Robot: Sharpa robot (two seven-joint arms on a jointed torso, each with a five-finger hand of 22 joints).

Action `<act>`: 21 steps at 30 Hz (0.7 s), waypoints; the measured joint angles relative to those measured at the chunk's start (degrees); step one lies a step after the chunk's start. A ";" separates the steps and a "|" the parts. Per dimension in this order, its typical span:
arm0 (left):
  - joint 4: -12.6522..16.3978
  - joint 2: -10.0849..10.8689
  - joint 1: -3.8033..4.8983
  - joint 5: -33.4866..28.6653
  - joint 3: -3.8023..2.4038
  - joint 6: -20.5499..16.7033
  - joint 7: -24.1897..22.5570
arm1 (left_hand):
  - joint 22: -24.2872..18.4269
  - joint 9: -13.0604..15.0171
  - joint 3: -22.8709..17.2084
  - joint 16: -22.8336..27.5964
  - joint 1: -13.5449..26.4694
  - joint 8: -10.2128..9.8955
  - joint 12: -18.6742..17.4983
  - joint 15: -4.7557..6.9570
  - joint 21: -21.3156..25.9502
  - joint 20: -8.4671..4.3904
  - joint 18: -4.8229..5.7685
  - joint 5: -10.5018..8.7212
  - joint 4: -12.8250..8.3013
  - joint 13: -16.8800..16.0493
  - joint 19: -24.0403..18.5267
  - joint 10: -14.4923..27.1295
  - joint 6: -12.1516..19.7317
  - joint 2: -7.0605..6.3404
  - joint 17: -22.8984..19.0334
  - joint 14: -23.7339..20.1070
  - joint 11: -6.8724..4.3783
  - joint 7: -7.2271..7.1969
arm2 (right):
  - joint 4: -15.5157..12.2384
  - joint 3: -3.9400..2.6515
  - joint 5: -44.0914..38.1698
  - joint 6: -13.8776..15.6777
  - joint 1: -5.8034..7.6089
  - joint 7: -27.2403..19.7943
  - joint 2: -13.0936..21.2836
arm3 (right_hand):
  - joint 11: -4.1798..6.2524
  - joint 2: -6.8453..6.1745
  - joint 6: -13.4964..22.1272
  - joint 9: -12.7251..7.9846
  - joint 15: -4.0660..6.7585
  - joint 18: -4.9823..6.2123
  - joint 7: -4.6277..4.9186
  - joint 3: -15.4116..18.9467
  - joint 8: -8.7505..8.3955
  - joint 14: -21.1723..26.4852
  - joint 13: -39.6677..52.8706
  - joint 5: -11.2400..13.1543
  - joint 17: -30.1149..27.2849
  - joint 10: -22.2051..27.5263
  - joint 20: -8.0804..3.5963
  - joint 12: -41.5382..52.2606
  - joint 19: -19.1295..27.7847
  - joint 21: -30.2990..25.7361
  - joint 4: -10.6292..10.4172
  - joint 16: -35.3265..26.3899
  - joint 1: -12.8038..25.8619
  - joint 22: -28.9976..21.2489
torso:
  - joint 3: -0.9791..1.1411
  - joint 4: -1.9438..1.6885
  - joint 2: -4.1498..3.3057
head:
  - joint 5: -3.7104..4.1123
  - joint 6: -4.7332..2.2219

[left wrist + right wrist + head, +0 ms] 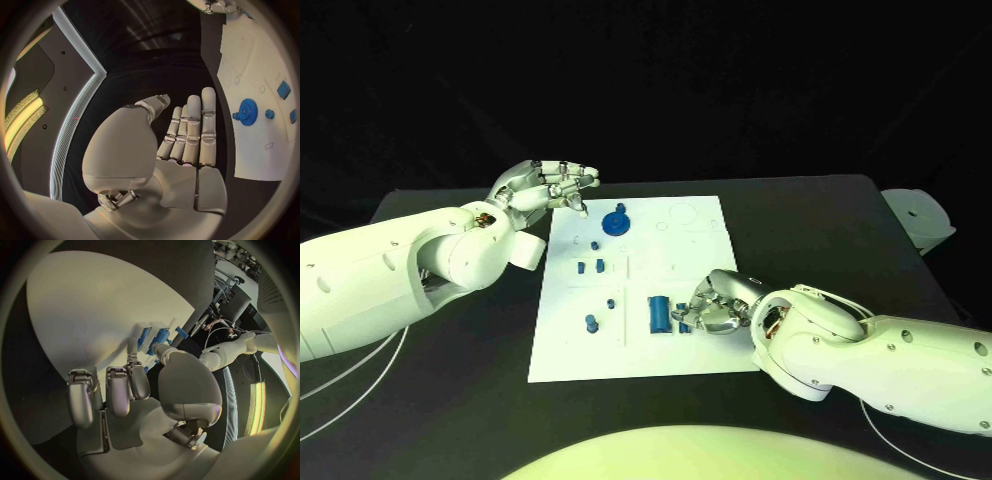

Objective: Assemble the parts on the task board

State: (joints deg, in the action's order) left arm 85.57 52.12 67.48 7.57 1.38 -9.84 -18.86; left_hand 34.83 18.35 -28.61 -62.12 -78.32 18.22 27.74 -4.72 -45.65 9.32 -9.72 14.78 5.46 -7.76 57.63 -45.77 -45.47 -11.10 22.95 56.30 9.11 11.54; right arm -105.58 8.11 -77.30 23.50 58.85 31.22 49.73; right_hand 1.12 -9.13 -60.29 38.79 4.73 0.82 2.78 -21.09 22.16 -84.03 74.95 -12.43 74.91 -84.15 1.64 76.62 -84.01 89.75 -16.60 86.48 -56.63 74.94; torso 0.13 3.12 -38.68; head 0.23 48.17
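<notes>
The white task board [689, 225] lies in the middle of the black table. A blue gear [619, 222] [248, 111] stands near its far end, with several small blue parts [599, 266] toward the middle. A blue cylinder [658, 313] lies near the front. My left hand [548, 186] [187, 135] hovers at the board's far left corner, fingers stretched out side by side, holding nothing. My right hand [718, 305] [134, 385] hovers over the board's front right area, just right of the cylinder. Its fingers curl above small blue parts [164, 334]; whether it grips one is unclear.
A white object [920, 215] sits at the table's right edge. Bare black table [819, 230] lies on both sides of the board. In the left wrist view a blue square part [284, 90] and a small round part [269, 114] lie beyond the gear.
</notes>
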 measured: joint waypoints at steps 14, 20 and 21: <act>-0.43 -0.08 0.00 -0.01 0.00 0.02 -0.10 | -0.10 -0.01 0.00 0.00 0.00 0.00 0.22 0.00 0.08 0.00 0.00 0.00 0.00 0.00 0.00 0.00 0.00 0.00 0.00 0.00 0.00 0.00 | -1.24 0.01 1.88 4.27 1.11 -6.64 4.61 | -1.33 -0.24 4.42 -0.77 -0.83 0.00 1.89 1.45 -2.52 0.03 -0.01 -1.25 -0.01 1.43 0.19 -4.44 0.02 -2.66 2.43 -1.69 -7.92 -0.01 | -0.06 0.03 0.21 | -0.18 -0.29; -1.74 -0.85 -0.70 -0.46 0.01 -0.08 -1.08 | -1.22 0.29 1.92 0.00 1.69 1.39 1.83 0.63 1.98 0.00 -0.01 0.00 1.92 -0.10 -0.04 -0.61 0.00 -0.18 -0.54 -0.70 -0.61 0.00 | 3.91 -0.02 14.39 7.08 4.18 -21.23 5.04 | -3.26 -0.44 8.64 -1.91 -2.77 4.11 4.17 0.99 -5.64 2.21 -11.49 1.33 -12.14 14.26 2.38 -28.00 4.55 -25.57 4.55 -11.65 -14.67 -0.02 | -0.36 0.34 0.97 | 0.01 -1.29; -2.10 -1.12 -0.91 -0.62 0.01 -0.11 -1.34 | -1.95 0.29 2.39 1.22 1.82 1.41 2.04 0.63 3.14 0.00 -0.01 0.00 2.39 -0.09 -0.65 -0.96 0.00 -0.31 -1.09 -1.53 -0.95 0.00 | 5.45 -0.03 17.21 7.20 4.71 -23.58 4.77 | -3.65 -0.44 9.35 -2.07 -3.12 5.39 4.60 0.85 -6.14 4.03 -15.80 2.01 -16.73 17.57 2.73 -34.74 7.41 -32.68 4.69 -15.34 -15.49 -0.06 | -0.44 0.40 1.15 | 0.06 -1.53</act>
State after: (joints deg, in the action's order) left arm 83.47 51.00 66.56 6.96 1.39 -9.94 -20.20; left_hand 32.88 18.65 -26.22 -60.89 -76.50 19.63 29.78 -4.09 -42.51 9.32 -9.73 14.78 7.85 -7.85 56.98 -46.73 -45.47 -11.41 21.86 54.77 8.16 11.54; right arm -100.13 8.07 -60.09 30.69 63.55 7.63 54.50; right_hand -2.52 -9.57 -50.93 36.72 1.62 6.20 7.37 -20.24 16.02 -80.00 59.15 -10.41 58.18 -66.58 4.37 41.88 -76.60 57.06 -11.91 71.14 -72.12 74.88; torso -0.31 3.52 -37.53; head 0.29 46.64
